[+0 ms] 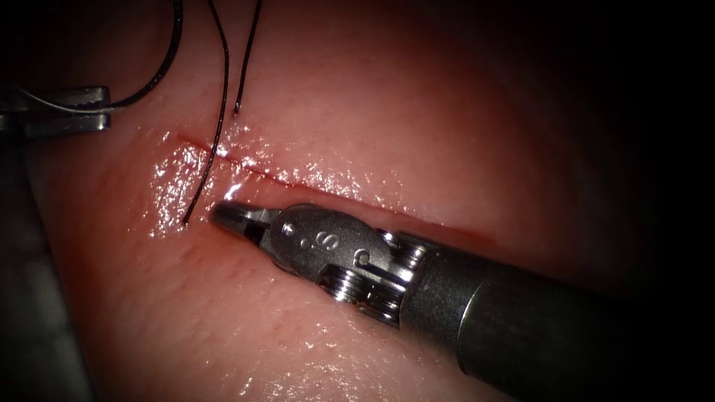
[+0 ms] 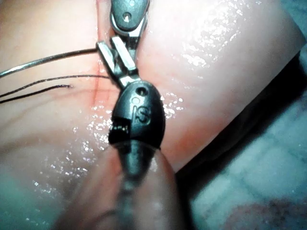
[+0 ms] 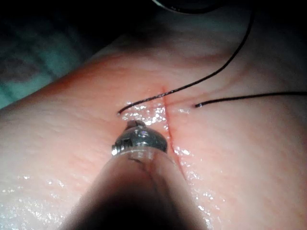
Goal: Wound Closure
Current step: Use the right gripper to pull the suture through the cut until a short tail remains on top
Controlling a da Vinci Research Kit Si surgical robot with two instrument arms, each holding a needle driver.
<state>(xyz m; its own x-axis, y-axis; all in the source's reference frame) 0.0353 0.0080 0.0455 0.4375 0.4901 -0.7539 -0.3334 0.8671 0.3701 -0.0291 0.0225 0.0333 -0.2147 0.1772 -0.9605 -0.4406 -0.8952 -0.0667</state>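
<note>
The cut (image 1: 335,190) runs slantwise across the tissue (image 1: 417,112). At the far left, off the tissue, my left tool (image 1: 106,108) is shut on the curved needle (image 1: 134,97), which is free of the tissue. In the left wrist view the left tool (image 2: 109,45) grips the silvery needle (image 2: 48,60). Dark thread (image 1: 221,89) crosses the cut's left end; it goes into the tissue on the left side, and comes out on the right side. My right tool (image 1: 222,214) is shut on nothing, its tip resting on the tissue just left of the cut, also in the right wrist view (image 3: 136,125).
Wet, shiny red fluid (image 1: 171,186) lies around the cut's left end. The right tool's thick shaft (image 1: 536,327) lies low over the tissue's near right part. The tissue's edge and a pale cloth (image 2: 268,182) lie beside it.
</note>
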